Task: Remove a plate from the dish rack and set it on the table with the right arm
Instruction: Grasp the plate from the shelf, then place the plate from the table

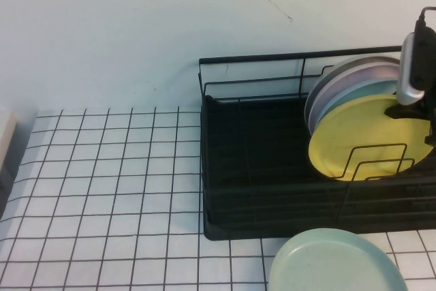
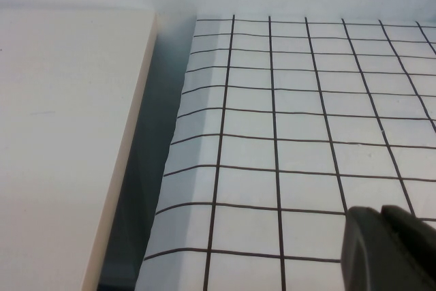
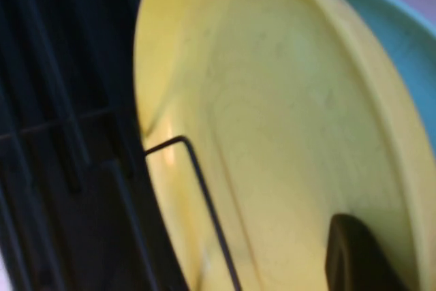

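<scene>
The yellow plate (image 1: 354,138) stands upright in the black wire dish rack (image 1: 252,168), foremost in a row of plates behind a wire divider. My right gripper (image 1: 409,117) is at the plate's upper right rim. In the right wrist view the yellow plate (image 3: 272,134) fills the frame, and my right gripper (image 3: 388,236) shows one black finger (image 3: 351,250) pressed on its front face; the other is hidden behind the rim. The rack's dark wires (image 3: 61,168) lie beside it. My left gripper (image 2: 383,212) is shut and empty, low over the gridded table (image 2: 300,114).
A light blue plate (image 1: 361,93) and a grey one (image 1: 340,73) stand behind the yellow plate. A mint-green plate (image 1: 337,264) lies flat on the table (image 1: 102,189) in front of the rack. A cream board (image 2: 61,134) borders the table's left edge.
</scene>
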Tool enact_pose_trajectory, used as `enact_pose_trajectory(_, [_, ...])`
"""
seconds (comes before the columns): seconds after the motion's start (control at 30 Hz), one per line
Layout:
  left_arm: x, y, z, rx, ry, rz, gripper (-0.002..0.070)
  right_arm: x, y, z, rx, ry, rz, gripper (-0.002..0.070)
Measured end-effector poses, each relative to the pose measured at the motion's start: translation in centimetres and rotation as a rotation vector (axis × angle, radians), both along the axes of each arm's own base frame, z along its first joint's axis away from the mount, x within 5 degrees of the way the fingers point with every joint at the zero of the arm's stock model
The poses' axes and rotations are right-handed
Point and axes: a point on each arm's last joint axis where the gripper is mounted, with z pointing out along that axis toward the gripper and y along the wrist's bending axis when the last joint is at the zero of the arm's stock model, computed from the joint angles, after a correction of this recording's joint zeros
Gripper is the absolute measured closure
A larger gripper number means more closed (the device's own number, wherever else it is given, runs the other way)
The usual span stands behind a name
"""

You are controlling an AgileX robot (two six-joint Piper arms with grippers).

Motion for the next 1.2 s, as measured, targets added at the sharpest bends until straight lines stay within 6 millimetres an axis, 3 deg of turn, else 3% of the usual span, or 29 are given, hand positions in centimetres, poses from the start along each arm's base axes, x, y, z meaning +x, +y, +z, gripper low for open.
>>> enact_pose_trajectory(0.1, [0.0, 0.0, 0.0, 0.0, 0.0, 0.0, 0.0678, -0.4, -0.1, 1.5, -0.042, 0.007, 0.024, 0.0553])
enact_pose_trajectory(0.23, [0.0, 0.0, 0.0, 0.0, 0.0, 0.0, 0.0678, -2.2, -0.7, 6.8, -0.095, -0.029, -0.021, 0.0555])
enact_pose_trajectory(0.3, [0.0, 0.0, 0.0, 0.0, 0.0, 0.0, 0.0678, -4.0, -1.0, 10.0, -0.102, -0.065, -0.068, 0.0556])
enact_pose_trajectory(0.47, [0.0, 0.0, 0.0, 0.0, 0.0, 0.0, 0.0678, -9.5, -1.3, 15.6, -0.017, -0.082, -0.184, 0.0559])
enact_pose_trajectory(0.67, [0.0, 0.0, 0.0, 0.0, 0.0, 0.0, 0.0678, -15.3, -1.0, 18.8, 0.236, 0.083, -0.446, 0.0559])
enact_pose_trajectory(0.8, [0.0, 0.0, 0.0, 0.0, 0.0, 0.0, 0.0678, -16.7, -0.3, 19.0, 0.392, 0.236, -0.533, 0.0559])
enact_pose_trajectory(0.9, [0.0, 0.0, 0.0, 0.0, 0.0, 0.0, 0.0678, -16.8, 1.0, 18.4, 0.532, 0.347, -0.483, 0.0559])
enact_pose_trajectory(1.03, [0.0, 0.0, 0.0, 0.0, 0.0, 0.0, 0.0678, -16.8, 2.4, 16.1, 0.688, 0.538, -0.423, 0.0559])
enact_pose_trajectory(1.2, [0.0, 0.0, 0.0, 0.0, 0.0, 0.0, 0.0678, -17.1, 3.8, 10.8, 0.894, 0.813, -0.36, 0.0559])
